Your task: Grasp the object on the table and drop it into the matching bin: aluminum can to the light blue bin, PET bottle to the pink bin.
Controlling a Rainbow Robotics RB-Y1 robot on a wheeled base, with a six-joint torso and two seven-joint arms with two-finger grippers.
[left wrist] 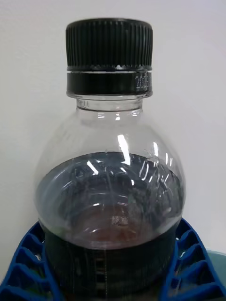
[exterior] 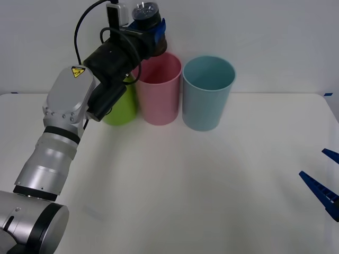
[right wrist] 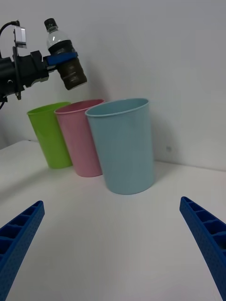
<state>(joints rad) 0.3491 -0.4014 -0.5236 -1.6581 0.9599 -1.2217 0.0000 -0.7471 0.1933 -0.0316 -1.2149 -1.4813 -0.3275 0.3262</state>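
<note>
We see a wide, flat white tabletop [exterior: 201,196]. Near its far edge, upper middle of the front frame, three tall tapered plastic cups stand upright in a row: lime green [exterior: 121,108], pink [exterior: 159,95], light blue [exterior: 207,93].

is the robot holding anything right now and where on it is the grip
The left gripper holds the PET bottle around its dark label band, above the pink bin. The right gripper is open and holds nothing.
</note>
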